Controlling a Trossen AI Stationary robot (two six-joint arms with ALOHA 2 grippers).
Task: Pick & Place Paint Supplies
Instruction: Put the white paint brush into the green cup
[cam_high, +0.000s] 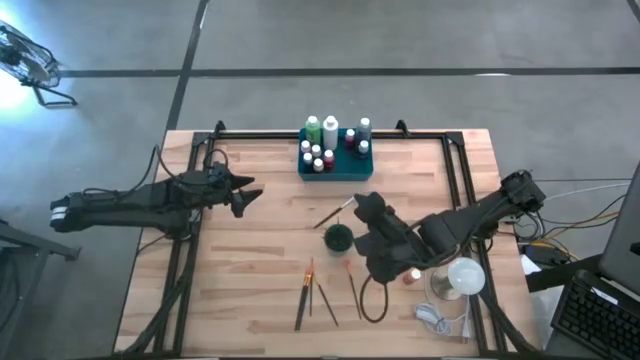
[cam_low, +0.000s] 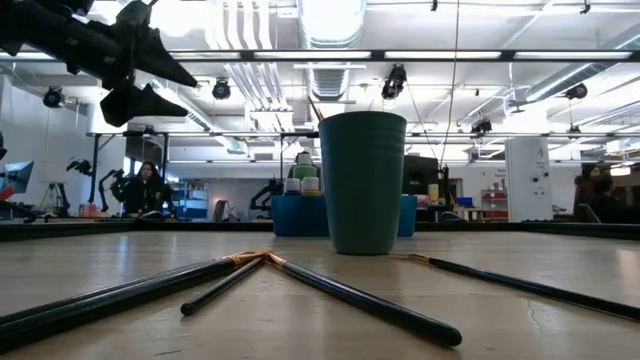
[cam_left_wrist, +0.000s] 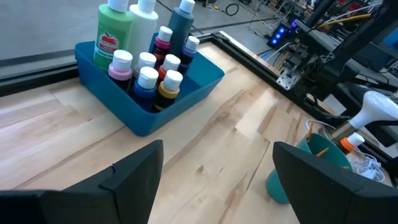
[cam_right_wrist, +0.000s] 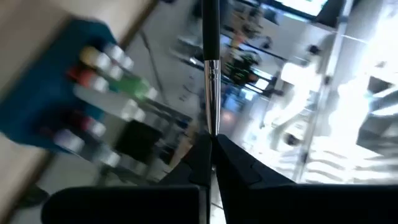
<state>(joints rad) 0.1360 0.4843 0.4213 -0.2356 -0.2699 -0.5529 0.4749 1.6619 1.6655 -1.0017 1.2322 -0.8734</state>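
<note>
A teal tray (cam_high: 335, 168) at the table's far middle holds several white-capped paint bottles (cam_left_wrist: 148, 68). The dark green cup (cam_high: 338, 238) stands upright nearer the table's middle. Several paintbrushes (cam_high: 318, 295) lie flat on the wood near the front edge. My right gripper (cam_high: 357, 204) hangs above the table just beyond the cup, shut on one thin paintbrush (cam_high: 332, 214). My left gripper (cam_high: 250, 197) hovers open over the table's left part, fingers pointing toward the tray and cup, with nothing between them. My right gripper pinches the paintbrush between its two fingertips at the metal ferrule end (cam_right_wrist: 212, 121). The dark handle (cam_right_wrist: 210, 31) sticks straight out past the fingertips, in line with the fingers. The brush is lifted clear of the table, slanting toward the table's left and near side.
A small orange bottle (cam_high: 410, 277), a white rounded object (cam_high: 465, 276) and a white cable lie at the table's right front, under my right arm. Black rails (cam_high: 455, 175) run along the table's sides. Bare wood lies between the left gripper and the tray.
</note>
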